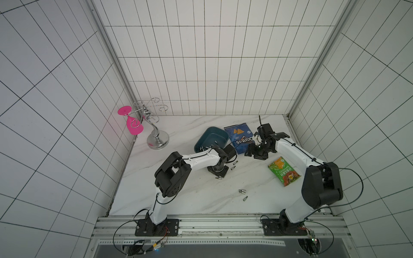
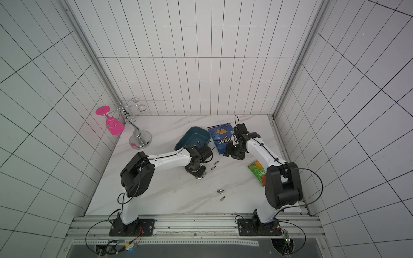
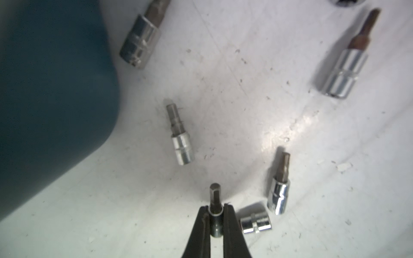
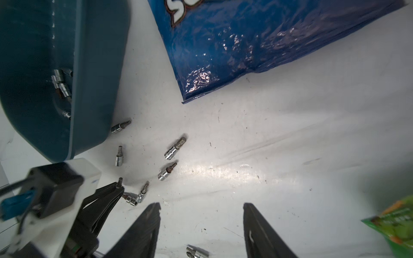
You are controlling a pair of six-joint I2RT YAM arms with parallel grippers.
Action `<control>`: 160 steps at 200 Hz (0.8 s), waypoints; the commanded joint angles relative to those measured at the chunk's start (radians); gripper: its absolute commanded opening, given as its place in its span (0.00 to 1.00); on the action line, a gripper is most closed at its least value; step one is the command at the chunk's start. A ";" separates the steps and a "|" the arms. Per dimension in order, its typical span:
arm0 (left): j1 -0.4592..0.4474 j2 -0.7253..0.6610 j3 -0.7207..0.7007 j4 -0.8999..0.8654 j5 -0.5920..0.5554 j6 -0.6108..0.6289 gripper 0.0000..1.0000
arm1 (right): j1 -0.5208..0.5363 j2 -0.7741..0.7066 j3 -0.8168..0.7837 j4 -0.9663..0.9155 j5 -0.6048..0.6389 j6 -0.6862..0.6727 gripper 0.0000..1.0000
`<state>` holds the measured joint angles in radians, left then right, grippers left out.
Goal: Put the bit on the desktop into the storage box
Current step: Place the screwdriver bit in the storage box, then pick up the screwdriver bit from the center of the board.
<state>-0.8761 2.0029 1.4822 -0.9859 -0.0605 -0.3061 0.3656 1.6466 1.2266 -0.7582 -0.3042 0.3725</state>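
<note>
In both top views the left arm (image 1: 201, 156) covers the left gripper (image 3: 216, 208) and its load; only the wrist views show them. There the black jaws are pressed onto a bit (image 3: 215, 198), a short chrome socket with a dark hex tip poking out ahead and its base lost in shadow. Whether it rests on the desktop (image 1: 201, 196) or hangs just above is unclear. It sits among loose bits (image 3: 180, 143) near the storage box (image 4: 96, 78), which is blurred and cut off. The right gripper (image 4: 201, 205) gapes wide, empty.
</note>
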 commanded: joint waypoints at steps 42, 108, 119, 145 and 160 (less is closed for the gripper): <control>0.018 -0.179 0.141 -0.149 -0.098 -0.024 0.00 | 0.041 0.093 0.058 0.020 0.054 0.088 0.62; 0.186 -0.115 0.281 -0.151 -0.079 -0.013 0.00 | 0.100 0.186 0.128 -0.020 0.064 0.100 0.61; 0.204 -0.082 0.306 -0.142 -0.073 -0.003 0.00 | 0.109 0.198 0.139 -0.023 0.067 0.102 0.61; 0.241 -0.007 0.342 -0.088 -0.064 0.020 0.00 | 0.123 0.215 0.158 -0.035 0.065 0.113 0.60; 0.255 0.048 0.377 -0.083 -0.069 0.034 0.00 | 0.134 0.221 0.171 -0.047 0.066 0.119 0.60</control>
<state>-0.6380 1.9663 1.8061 -1.1118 -0.1337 -0.3077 0.4808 1.8519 1.3602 -0.7612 -0.2535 0.4717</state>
